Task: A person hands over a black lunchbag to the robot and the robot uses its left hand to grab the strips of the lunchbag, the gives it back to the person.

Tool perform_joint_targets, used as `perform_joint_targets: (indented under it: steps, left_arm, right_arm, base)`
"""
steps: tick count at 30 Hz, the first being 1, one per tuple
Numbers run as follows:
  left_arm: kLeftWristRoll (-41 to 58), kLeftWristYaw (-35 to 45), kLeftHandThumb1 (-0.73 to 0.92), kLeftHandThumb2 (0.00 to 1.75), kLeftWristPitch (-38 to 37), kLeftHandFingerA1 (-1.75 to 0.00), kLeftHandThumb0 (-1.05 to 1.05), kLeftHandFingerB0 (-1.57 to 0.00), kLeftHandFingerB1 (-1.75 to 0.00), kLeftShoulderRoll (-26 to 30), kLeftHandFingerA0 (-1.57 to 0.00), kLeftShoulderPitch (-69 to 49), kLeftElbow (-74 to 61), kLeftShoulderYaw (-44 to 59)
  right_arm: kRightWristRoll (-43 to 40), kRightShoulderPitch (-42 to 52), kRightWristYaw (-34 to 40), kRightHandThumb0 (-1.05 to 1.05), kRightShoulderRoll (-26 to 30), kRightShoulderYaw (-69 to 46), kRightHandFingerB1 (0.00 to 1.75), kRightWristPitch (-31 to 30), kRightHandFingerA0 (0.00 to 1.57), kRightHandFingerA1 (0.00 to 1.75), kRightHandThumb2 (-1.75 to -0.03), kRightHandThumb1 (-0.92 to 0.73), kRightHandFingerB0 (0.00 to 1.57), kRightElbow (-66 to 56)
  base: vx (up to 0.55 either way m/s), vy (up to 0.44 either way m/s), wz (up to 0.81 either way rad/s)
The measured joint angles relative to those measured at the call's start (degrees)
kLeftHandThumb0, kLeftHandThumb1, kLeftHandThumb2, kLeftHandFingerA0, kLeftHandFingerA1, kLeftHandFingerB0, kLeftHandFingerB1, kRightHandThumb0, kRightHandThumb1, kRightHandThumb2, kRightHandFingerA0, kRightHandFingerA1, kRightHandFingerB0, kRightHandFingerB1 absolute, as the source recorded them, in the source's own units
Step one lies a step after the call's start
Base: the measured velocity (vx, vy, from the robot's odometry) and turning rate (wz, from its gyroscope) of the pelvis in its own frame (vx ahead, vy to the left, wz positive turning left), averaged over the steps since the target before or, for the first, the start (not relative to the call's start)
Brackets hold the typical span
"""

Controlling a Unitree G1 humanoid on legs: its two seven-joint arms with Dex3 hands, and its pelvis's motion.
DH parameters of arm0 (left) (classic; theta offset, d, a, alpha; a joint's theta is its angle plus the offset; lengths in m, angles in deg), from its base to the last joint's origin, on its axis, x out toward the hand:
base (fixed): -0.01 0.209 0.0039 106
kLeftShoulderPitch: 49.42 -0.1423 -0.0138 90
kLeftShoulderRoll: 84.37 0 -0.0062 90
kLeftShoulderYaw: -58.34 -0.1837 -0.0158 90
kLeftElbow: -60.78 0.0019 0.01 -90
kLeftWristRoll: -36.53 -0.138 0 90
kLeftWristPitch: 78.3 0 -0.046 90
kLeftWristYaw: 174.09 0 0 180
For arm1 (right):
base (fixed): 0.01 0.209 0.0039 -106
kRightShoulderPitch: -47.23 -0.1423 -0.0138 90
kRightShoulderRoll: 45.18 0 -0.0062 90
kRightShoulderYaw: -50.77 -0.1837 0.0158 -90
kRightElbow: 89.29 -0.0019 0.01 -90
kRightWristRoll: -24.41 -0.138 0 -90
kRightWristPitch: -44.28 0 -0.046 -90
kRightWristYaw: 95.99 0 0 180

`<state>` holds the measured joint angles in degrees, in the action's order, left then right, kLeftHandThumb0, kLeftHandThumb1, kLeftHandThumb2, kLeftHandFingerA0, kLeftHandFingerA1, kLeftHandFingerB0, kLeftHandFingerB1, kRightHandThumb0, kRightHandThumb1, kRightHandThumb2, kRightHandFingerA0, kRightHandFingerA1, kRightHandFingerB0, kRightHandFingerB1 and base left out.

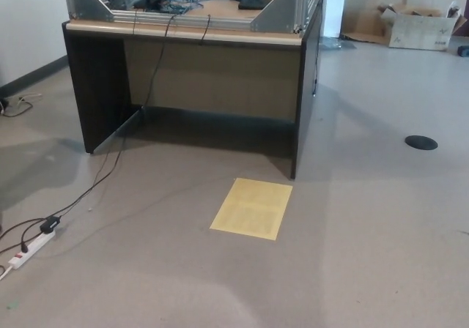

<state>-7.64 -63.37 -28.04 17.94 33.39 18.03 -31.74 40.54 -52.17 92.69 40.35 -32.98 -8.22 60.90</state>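
Grey floor (pixel 381 240) before the desk (pixel 212 79) shows no lunchbag, person or hand, so hand states and bearing are indeterminable.

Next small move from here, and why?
Probably keep moving the left arm, to come back up into view. No lunchbag, no person and neither robot hand shows in the head view: only the desk, a yellow sheet on the floor and a power strip at lower left.
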Motion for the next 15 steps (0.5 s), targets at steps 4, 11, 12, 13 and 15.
perform_joint_targets:
  steps: [4,11,12,13,15]
  left_arm:
    - [-0.34,-2.79,0.55,0.58,-1.15,-1.75,-0.08,-0.65,-1.75,2.75,-0.88,3.92,-3.37,1.22]
    - [0.42,-4.08,0.58,0.57,-2.67,-1.75,-0.1,-0.66,-1.74,8.98,-0.9,17.93,-16.13,6.17]
    - [0.47,-3.53,0.59,0.58,-2.58,-1.75,-0.15,-0.65,-1.7,9.27,-0.89,19.37,-17.75,6.41]
    - [0.48,-2.99,0.59,0.58,-2.5,-1.75,-0.15,-0.65,-1.7,9.52,-0.89,20.9,-19.44,6.59]
    - [0.51,-0.92,0.59,0.56,-1.84,-1.75,-0.18,-0.64,-1.72,9.65,-0.89,25.52,-23.48,6.64]
  right_arm:
    - [0.17,0.21,0.2,-0.58,0.13,-0.02,0.44,0.03,0.66,0.47,-0.63,-0.73,0.56,-0.03]
    - [0.26,0.85,0.5,-0.58,0.27,-0.14,0.45,0.29,0.67,0.48,-0.62,-0.74,0.56,-0.07]
    - [0.26,0.87,0.56,-0.6,0.28,-0.19,0.44,0.32,0.68,0.48,-0.63,-0.73,0.56,-0.04]
    - [0.26,0.85,0.62,-0.6,0.27,-0.2,0.44,0.36,0.68,0.48,-0.63,-0.73,0.56,-0.04]
    - [0.27,0.78,0.78,-0.6,0.27,-0.24,0.44,0.41,0.68,0.47,-0.64,-0.74,0.56,-0.02]
  base:
    - [0.0,0.0,0.0]
    - [0.0,0.0,0.0]
    - [0.0,0.0,0.0]
    - [0.0,0.0,0.0]
    - [0.0,0.0,0.0]
